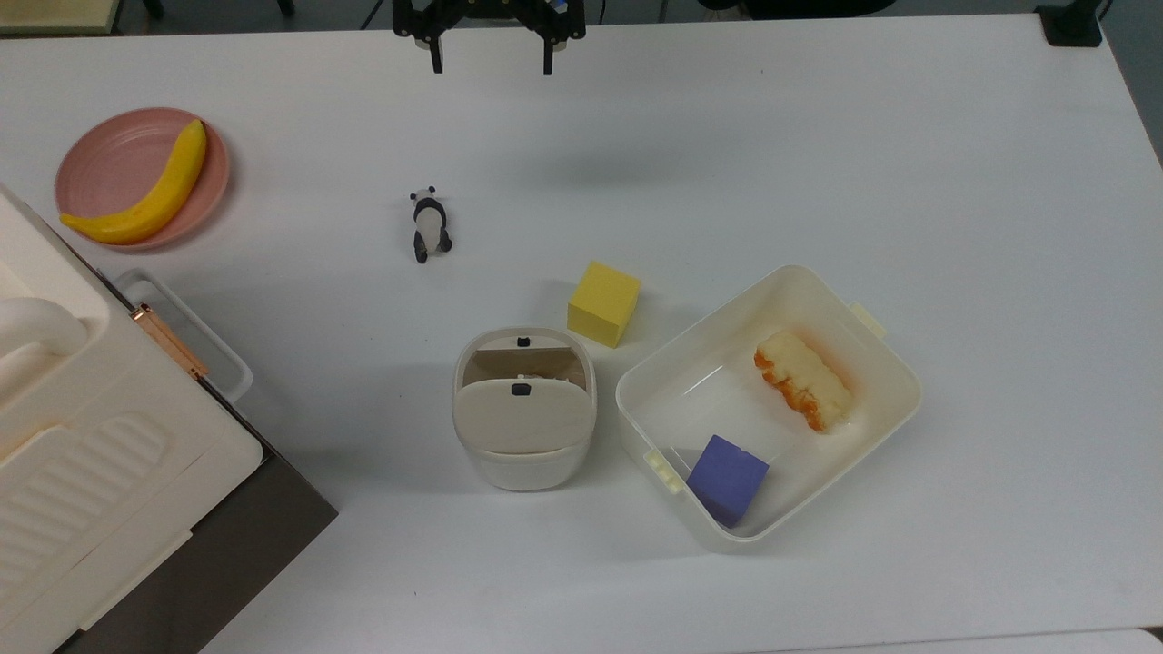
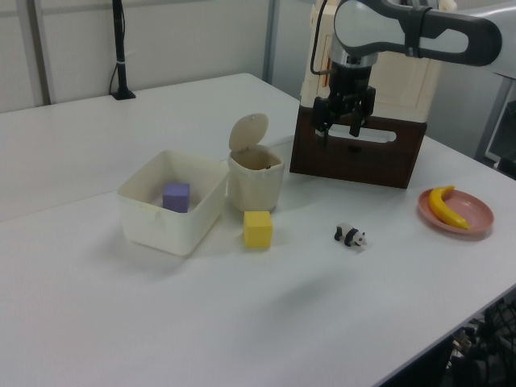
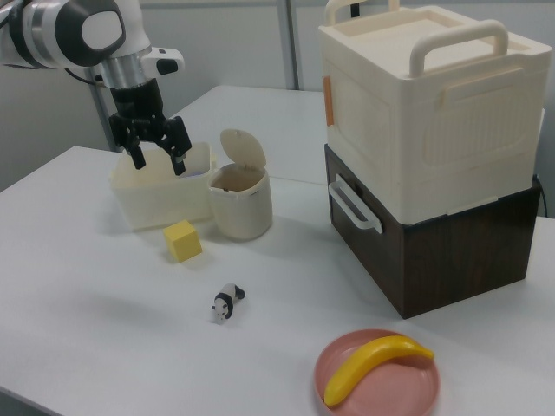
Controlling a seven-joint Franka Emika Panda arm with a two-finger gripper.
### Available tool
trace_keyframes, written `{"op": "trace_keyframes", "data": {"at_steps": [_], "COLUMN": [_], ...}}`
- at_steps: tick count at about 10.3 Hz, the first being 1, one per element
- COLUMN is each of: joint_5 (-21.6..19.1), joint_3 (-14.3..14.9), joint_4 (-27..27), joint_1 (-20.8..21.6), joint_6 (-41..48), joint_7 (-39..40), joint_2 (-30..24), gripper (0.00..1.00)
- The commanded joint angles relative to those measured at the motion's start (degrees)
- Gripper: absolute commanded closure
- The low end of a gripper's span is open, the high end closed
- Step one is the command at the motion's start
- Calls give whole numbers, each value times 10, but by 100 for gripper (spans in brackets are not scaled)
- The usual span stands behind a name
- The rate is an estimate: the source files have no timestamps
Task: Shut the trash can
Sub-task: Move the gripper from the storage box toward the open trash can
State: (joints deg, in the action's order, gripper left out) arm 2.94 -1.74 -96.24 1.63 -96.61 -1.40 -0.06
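A broad white table point(image 1: 818, 136) stretches under me, with grey wall panels behind it in the left view. My claw point(image 1: 492, 65) hangs in the air with its two fingers spread wide and nothing between them, at the top edge of the top view and well apart from everything on the table. The trash can point(image 1: 524, 411) stands near the middle of the table, its beige lid point(image 2: 247, 131) tipped up on its hinge so the mouth is open. Just beside it, on the top view's right, sits a cream food tub point(image 1: 872, 363) holding a purple cube point(image 1: 726, 479) and a piece of orange-crusted bread point(image 1: 803, 380). A yellow cube point(image 1: 603, 303) rests near the can and the tub. A small panda figure point(image 1: 429, 223) lies between me and the can. On the top view's left, a banana point(image 1: 145, 193) lies on a pink plate point(image 1: 109, 159), next to a big cream appliance point(image 3: 425, 104) stacked on a dark brown box point(image 3: 451, 251).
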Motion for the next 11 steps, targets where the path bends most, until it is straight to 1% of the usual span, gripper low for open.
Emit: {"op": "trace_keyframes", "data": {"at_steps": [1, 3, 4, 9, 10, 11], "joint_5": [-7, -7, -7, -8, -9, -10], "joint_3": [2, 2, 1, 0, 0, 0], "joint_4": [3, 3, 3, 3, 11, 35], "joint_1": [1, 4, 5, 4, 2, 2], "joint_6": [15, 16, 16, 13, 10, 13], "joint_7": [0, 17, 18, 18, 20, 19], "joint_2": [-6, -6, -6, -5, 1, 16], "gripper": [43, 92, 100, 100, 100, 100]}}
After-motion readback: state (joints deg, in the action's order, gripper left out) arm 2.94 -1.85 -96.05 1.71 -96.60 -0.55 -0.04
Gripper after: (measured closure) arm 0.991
